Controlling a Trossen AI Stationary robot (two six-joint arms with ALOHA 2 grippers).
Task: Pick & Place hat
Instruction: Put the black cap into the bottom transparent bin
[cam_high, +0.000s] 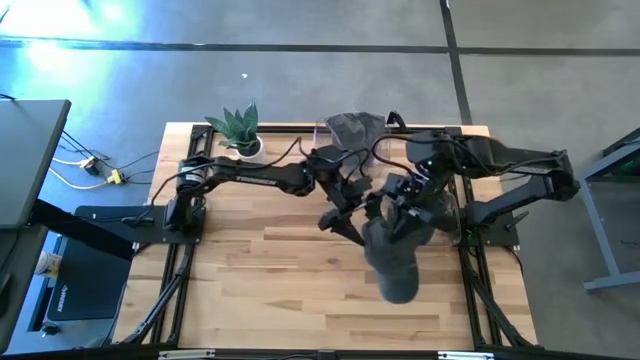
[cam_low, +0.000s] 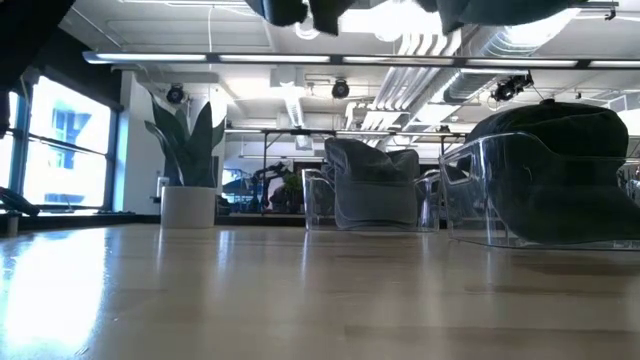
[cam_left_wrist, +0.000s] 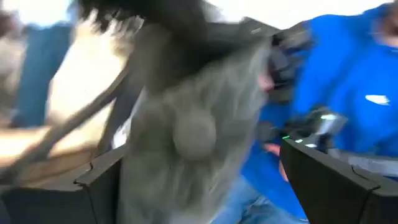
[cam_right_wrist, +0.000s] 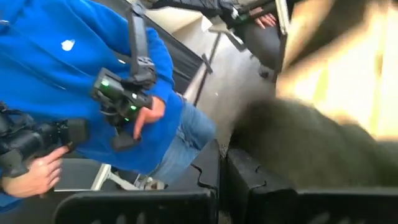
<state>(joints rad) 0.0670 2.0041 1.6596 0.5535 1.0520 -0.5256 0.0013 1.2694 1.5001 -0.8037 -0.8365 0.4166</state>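
The dark grey hat (cam_high: 393, 260) is up in the air over the middle right of the table, reaching from my right gripper (cam_high: 405, 205) toward the near edge. My right gripper (cam_right_wrist: 221, 168) is shut on the hat (cam_right_wrist: 311, 143). My left gripper (cam_high: 345, 215) is open beside it on the left. In the left wrist view its two fingers stand wide apart on either side of the hat's crown (cam_left_wrist: 186, 124), and the crown's top button (cam_left_wrist: 194, 134) faces them. I cannot tell whether the left fingers touch the hat. My right gripper holds the hat at its far end (cam_high: 400, 228), coming from the table's right. The fingers (cam_right_wrist: 261, 186) hide the place of contact, so which part they have cannot be told. The hat is lifted clear of the table and extends from the gripper toward the near edge.
Two more grey hats sit on clear stands: one at the far edge (cam_high: 355, 128) (cam_low: 370, 185), one nearer on the right (cam_low: 545, 180). A potted plant (cam_high: 238, 130) stands at the far left. A person in a blue top (cam_right_wrist: 74, 74) holds controllers beside the table.
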